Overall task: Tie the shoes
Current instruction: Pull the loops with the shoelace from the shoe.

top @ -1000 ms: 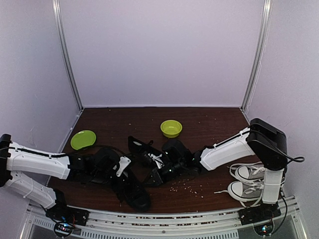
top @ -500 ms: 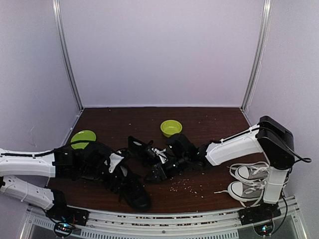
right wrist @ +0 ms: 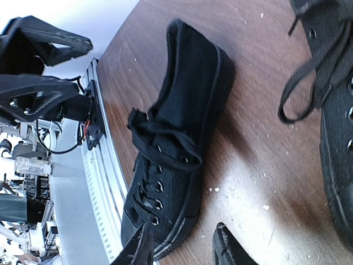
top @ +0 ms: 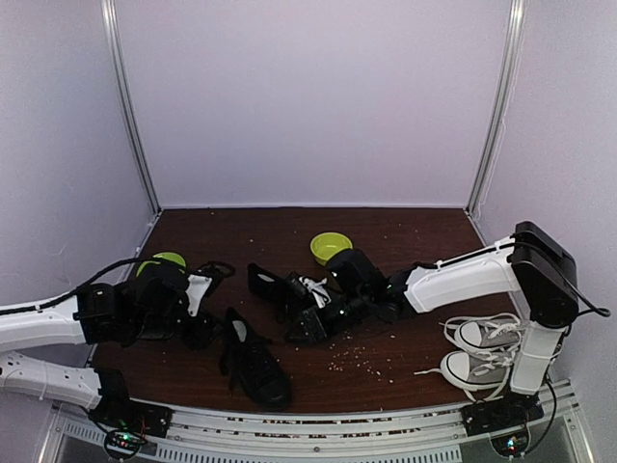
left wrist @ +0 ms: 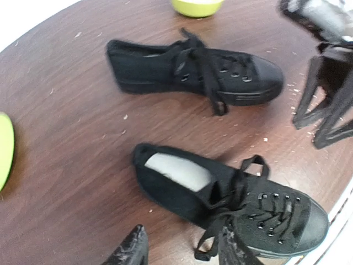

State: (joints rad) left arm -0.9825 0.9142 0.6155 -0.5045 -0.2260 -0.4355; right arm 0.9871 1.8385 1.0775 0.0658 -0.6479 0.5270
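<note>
Two all-black sneakers lie on the brown table. The near shoe (top: 256, 365) (left wrist: 231, 199) (right wrist: 176, 154) is at the front edge, its laces loose and a lace loop beside its tongue. The far shoe (top: 273, 287) (left wrist: 193, 69) (right wrist: 336, 110) lies behind it, laces untied. My left gripper (top: 204, 326) (left wrist: 182, 251) is open and empty, just left of the near shoe. My right gripper (top: 305, 328) (right wrist: 185, 248) (left wrist: 325, 105) is open and empty, low over the table between the two shoes.
A green bowl (top: 331, 248) (left wrist: 197, 5) stands behind the shoes. A green plate (top: 159, 261) (left wrist: 4, 149) is at the left, partly behind my left arm. Grey-and-white sneakers (top: 482, 352) sit at the front right. Crumbs dot the table.
My left gripper has drawn back to the left, off the near shoe. My right gripper has shifted a little toward the back. The near shoe now lies uncovered.
</note>
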